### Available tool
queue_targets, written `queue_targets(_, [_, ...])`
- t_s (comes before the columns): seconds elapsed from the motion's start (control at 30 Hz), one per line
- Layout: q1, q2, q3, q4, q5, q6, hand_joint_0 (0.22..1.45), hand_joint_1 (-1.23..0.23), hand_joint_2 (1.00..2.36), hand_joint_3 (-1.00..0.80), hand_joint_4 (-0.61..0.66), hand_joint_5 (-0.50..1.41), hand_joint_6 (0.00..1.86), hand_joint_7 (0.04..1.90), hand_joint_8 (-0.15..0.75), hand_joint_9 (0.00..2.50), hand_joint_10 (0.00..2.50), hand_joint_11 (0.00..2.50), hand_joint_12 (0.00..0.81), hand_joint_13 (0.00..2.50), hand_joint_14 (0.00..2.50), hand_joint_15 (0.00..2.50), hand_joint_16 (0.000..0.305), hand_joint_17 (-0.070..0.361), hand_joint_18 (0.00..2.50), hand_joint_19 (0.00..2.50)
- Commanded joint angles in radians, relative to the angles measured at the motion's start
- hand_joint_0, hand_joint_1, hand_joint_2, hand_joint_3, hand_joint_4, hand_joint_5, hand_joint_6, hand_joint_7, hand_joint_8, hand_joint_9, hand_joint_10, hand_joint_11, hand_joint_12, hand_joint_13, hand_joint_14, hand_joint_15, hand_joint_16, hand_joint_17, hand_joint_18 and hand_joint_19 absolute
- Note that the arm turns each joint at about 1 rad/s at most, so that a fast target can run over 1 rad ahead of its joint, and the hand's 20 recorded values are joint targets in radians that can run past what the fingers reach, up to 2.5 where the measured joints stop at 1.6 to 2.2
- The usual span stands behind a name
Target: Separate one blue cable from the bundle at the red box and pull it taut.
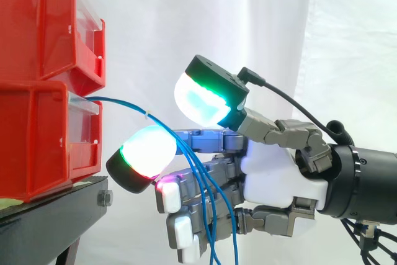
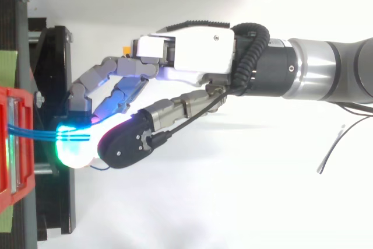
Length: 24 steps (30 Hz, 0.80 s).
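Side view: blue cables [image 1: 121, 102] leave the lower red box [image 1: 37, 147] at 9 o'clock, drape over one extended finger [image 1: 211, 141] of the robot hand [image 1: 279, 175] and hang toward 6 o'clock. The thumb pad [image 1: 201, 100] stands clear above them, so the hand is open and grips nothing. Top view: the strands run parallel onto the glowing fingertip [image 2: 76, 150].

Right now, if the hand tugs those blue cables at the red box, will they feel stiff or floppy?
Probably floppy: the blue cables arc out of the red box and droop slack past the hand. Likely light too, being thin. They could slip across the glowing pad, since they merely lie over it.
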Motion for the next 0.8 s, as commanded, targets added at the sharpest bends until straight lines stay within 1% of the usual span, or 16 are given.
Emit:
queue_targets(0.0, [-0.001, -0.001, 0.000, -0.001, 0.005, -0.009, 0.59, -0.41, 1.01, -0.41, 0.09, -0.15, 0.80, 0.82, 0.263, 0.92, 0.02, 0.74, 0.358, 1.00, 0.02, 0.64, 0.057, 0.129, 0.79, 0.72])
queue_targets(0.13, [-0.004, -0.011, 0.003, -0.001, 0.005, -0.011, 0.60, -0.47, 1.01, -0.35, 0.09, -0.15, 0.80, 0.82, 0.267, 0.93, 0.02, 0.75, 0.360, 1.00, 0.02, 0.64, 0.057, 0.129, 0.80, 0.71])
queue_targets(0.17, [-0.005, -0.021, 0.009, -0.003, 0.005, -0.011, 0.60, -0.48, 1.01, -0.34, 0.09, -0.15, 0.80, 0.83, 0.267, 0.93, 0.02, 0.75, 0.360, 1.00, 0.02, 0.64, 0.057, 0.129, 0.80, 0.71])
queue_targets(0.2, [-0.010, -0.042, 0.046, -0.009, -0.009, 0.001, 0.60, -0.49, 1.01, -0.33, 0.09, -0.16, 0.80, 0.82, 0.267, 0.93, 0.02, 0.76, 0.360, 1.00, 0.02, 0.64, 0.057, 0.129, 0.80, 0.71])
queue_targets(0.27, [-0.010, -0.042, 0.050, -0.004, -0.018, 0.000, 0.60, -0.50, 1.01, -0.33, 0.09, -0.17, 0.81, 0.81, 0.266, 0.93, 0.02, 0.75, 0.361, 1.00, 0.02, 0.64, 0.057, 0.129, 0.81, 0.71])
queue_targets(0.33, [-0.010, -0.042, 0.053, -0.007, -0.019, -0.002, 0.59, -0.52, 1.01, -0.34, 0.10, -0.17, 0.82, 0.80, 0.264, 0.92, 0.02, 0.77, 0.359, 1.00, 0.02, 0.63, 0.058, 0.129, 0.81, 0.71])
queue_targets(0.37, [-0.011, -0.042, 0.064, -0.013, -0.023, -0.003, 0.59, -0.52, 1.01, -0.35, 0.10, -0.18, 0.82, 0.80, 0.263, 0.92, 0.02, 0.77, 0.356, 1.00, 0.02, 0.63, 0.058, 0.130, 0.81, 0.72])
queue_targets(0.5, [-0.013, -0.042, 0.069, -0.016, -0.035, -0.003, 0.58, -0.52, 1.01, -0.39, 0.11, -0.18, 0.83, 0.78, 0.271, 0.92, 0.02, 0.78, 0.361, 1.00, 0.02, 0.64, 0.058, 0.131, 0.81, 0.71])
queue_targets(0.77, [-0.013, -0.041, 0.069, -0.013, -0.044, -0.002, 0.54, -0.50, 1.00, -0.45, 0.12, -0.18, 0.83, 0.76, 0.275, 0.93, 0.02, 0.78, 0.365, 1.00, 0.02, 0.63, 0.060, 0.135, 0.82, 0.70])
